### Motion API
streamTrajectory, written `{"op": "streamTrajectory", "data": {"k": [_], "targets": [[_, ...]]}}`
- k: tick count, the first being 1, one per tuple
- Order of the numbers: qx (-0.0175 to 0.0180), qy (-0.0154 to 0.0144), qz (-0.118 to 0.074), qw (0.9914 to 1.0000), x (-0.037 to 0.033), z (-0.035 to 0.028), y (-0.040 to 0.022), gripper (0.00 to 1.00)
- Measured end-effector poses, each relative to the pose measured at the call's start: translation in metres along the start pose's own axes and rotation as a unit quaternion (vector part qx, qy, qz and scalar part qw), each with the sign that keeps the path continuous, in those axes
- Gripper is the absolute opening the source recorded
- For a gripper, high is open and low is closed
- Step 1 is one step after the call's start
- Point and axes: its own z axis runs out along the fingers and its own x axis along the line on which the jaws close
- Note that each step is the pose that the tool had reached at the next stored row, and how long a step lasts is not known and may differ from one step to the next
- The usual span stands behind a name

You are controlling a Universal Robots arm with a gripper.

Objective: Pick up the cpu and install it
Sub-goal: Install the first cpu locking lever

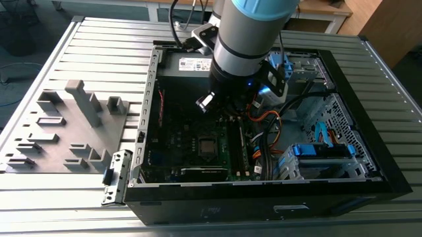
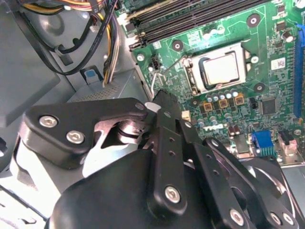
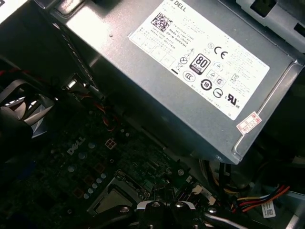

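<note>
The cpu [image 2: 223,69] is a small square chip with a dull silver face. It lies flat inside the metal-framed socket [image 2: 193,71] on the green motherboard, with a thin wire lever [image 2: 164,69] standing up beside it. In the exterior view the cpu [image 1: 208,146] shows as a grey square on the board in the middle of the open computer case. My gripper [image 1: 228,106] hangs inside the case above the board, up and away from the socket, toward the power supply. Its black linkage [image 2: 159,102] fills the near part of the second wrist view, with no part seen in it.
The grey power-supply box [image 3: 190,71] with a white label sits at the case's far end. Memory slots [image 2: 200,19] run beside the socket. Bundled cables [image 1: 270,121] and blue drive brackets [image 1: 319,150] crowd the exterior view's right. A grey parts holder [image 1: 66,123] lies on the slatted table [image 1: 99,44].
</note>
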Motion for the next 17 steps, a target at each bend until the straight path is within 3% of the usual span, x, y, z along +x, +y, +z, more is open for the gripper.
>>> {"op": "streamTrajectory", "data": {"k": [4, 10, 12, 17], "targets": [[-0.0011, -0.0001, -0.003, 1.00000, -0.0014, 0.0010, -0.0015, 0.11], [-0.0159, -0.0110, -0.010, 0.99977, -0.0020, 0.0014, -0.0019, 0.11], [-0.0168, -0.0126, -0.011, 0.99972, -0.0020, 0.0025, -0.0021, 0.11], [-0.0170, -0.0131, -0.015, 0.99965, -0.0028, 0.0060, -0.0037, 0.11]]}}
